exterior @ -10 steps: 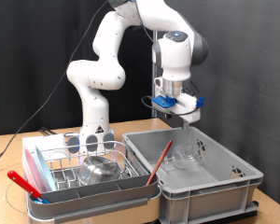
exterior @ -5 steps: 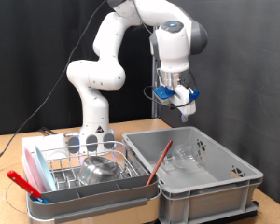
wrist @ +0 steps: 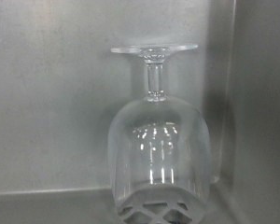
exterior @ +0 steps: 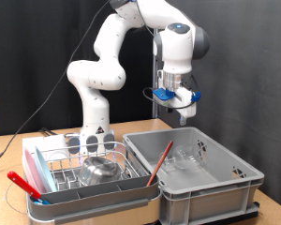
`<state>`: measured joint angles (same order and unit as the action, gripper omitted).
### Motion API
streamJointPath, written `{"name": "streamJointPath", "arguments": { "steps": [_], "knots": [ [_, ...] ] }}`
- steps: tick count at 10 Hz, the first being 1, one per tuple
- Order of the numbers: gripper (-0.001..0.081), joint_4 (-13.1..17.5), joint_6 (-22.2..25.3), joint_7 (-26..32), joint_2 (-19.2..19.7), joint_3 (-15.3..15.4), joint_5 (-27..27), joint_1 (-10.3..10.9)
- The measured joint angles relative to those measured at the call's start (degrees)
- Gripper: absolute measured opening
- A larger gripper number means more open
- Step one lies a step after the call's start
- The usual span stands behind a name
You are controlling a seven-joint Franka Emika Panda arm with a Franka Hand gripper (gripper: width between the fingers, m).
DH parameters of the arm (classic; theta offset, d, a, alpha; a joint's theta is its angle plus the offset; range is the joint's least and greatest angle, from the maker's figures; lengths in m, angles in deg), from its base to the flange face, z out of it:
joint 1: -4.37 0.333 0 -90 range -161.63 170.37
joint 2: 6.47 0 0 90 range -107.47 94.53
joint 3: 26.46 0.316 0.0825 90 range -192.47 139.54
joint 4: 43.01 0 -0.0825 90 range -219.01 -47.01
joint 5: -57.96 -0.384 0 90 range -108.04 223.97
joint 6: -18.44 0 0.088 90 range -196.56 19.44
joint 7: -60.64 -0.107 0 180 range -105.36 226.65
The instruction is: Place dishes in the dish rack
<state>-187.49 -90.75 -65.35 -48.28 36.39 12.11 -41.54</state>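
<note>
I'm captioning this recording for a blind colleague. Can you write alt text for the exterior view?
A white robot arm holds its hand high above a grey plastic crate that contains clear glassware. At the exterior view's left, a steel bowl sits in the wire dish rack.

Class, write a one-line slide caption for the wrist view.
Clear stemmed glass lying on the grey crate floor, rim towards the wall.

I am working in a staged robotics lab, not a kitchen: black curtain (exterior: pixel 28 47) fills the backdrop, the white arm (exterior: pixel 108 66) is bolted to a bare wooden table (exterior: pixel 9 155) at frame centre, with loose cables (exterior: pixel 33 122) trailing at left.
</note>
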Motion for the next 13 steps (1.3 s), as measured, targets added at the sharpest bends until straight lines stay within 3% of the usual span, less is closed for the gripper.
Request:
{"name": "streamJointPath", "arguments": {
  "steps": [2,7,10,13],
  "knots": [
    [0.0811,-0.6,-0.8,-1.0,0.5,3.0,-0.3,-2.1],
    [0.0811,-0.4,-2.6,-0.9,3.7,13.0,-1.0,-10.1],
    [0.0811,-0.5,-5.6,1.1,5.2,19.8,-2.9,-14.9],
    [0.0811,-1.6,-8.4,3.9,5.4,25.9,-5.1,-17.9]
  ]
}}
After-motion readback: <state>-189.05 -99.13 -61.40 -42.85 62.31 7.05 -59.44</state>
